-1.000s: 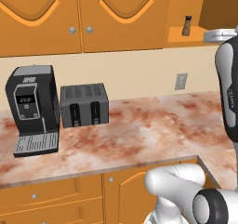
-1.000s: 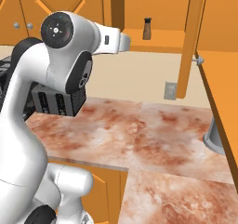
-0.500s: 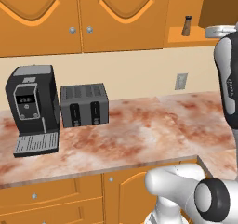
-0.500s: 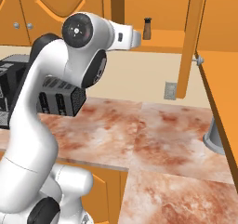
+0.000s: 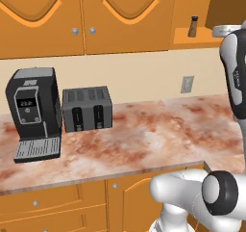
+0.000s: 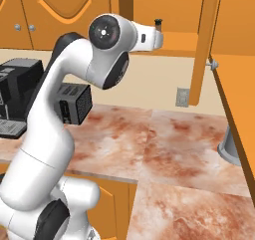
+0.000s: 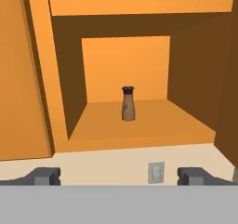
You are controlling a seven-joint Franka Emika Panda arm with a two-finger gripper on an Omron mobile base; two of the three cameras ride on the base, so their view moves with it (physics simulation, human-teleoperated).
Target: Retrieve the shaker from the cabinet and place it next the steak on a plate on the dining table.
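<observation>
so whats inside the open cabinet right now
On the bottom shelf of the open cabinet stands one shaker, upright and alone, ahead of the open gripper. Anything on the shelf above is out of sight.

A black coffee machine (image 5: pixel 34 114) stands just beside a dark toaster (image 5: pixel 87 109) on the marbled counter (image 5: pixel 158 139); a wall outlet (image 5: pixel 187 84) sits on the backsplash.

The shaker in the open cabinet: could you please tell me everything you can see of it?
The shaker is a small slim brown cylinder with a darker, near-black cap and a faint mark on its front. It stands upright and alone on the bottom shelf of the open cabinet, roughly midway across it. Nothing touches it but the shelf. The gripper is open, short of it and lower.
</observation>
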